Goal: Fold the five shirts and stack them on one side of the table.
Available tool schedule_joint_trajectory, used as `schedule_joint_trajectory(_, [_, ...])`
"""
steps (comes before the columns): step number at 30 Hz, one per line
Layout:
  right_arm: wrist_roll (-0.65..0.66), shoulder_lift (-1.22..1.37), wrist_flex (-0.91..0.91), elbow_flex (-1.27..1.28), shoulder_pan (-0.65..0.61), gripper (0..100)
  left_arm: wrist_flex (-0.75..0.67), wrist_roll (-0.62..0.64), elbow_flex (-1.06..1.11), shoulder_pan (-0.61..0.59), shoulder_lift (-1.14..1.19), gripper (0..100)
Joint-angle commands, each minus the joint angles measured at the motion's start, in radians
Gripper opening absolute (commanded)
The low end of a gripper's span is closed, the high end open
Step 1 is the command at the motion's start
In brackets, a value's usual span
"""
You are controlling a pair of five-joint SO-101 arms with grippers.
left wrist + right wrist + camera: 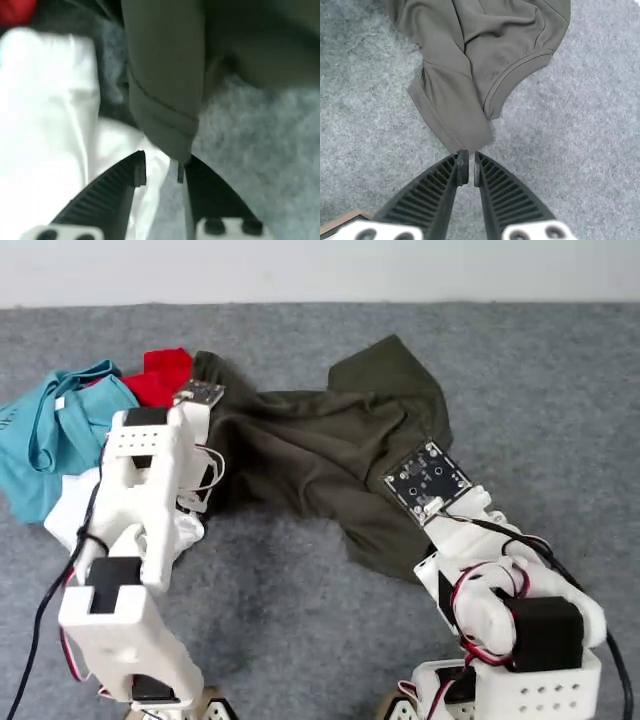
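Across the high view, grey carpet-like table top (300,630) runs edge to edge. Olive shirt (320,450) is the biggest item: spread rumpled over the centre, one end bunched toward 9 o'clock, the other lobe up at 1 o'clock, and a flap hanging down toward 5 o'clock. Left arm (140,500) comes in from 7 o'clock, its wrist over the olive shirt's 9 o'clock end. Right arm (500,610) comes in from 5 o'clock, its wrist over the 5 o'clock flap. Teal shirt (50,430) is crumpled at 9-10 o'clock by the table's edge. White shirt (65,510) lies just below it at 8-9 o'clock, partly under the left arm. Red shirt (160,375) is a small bunch at 11 o'clock, touching both the teal one and the olive one. Left gripper (160,172): jaws spread, olive cuff hem reaching down to one fingertip (181,172), white cloth showing in the gap; can't confirm any grip. Right gripper (469,170): jaws almost together on nothing, well above the table, a hem corner of the olive shirt lying just beyond the tips, carpet beneath.
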Motion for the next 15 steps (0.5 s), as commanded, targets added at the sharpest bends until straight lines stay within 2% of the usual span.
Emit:
schedule_joint_trajectory(1, [-0.009, -0.01, -0.008, -0.003, 0.004, 4.3, -0.029, -0.005, -0.008, 0.002, 0.034, 11])
schedule_joint_trajectory(9, [-0.011, -0.004, -0.008, -0.003, 0.004, 4.3, -0.133, 0.037, -0.042, 0.008, 0.077, 11])
schedule_joint_trajectory(15, [-0.011, -0.004, -0.01, -0.002, 0.004, 4.3, -0.133, 0.037, -0.041, 0.008, 0.077, 11])
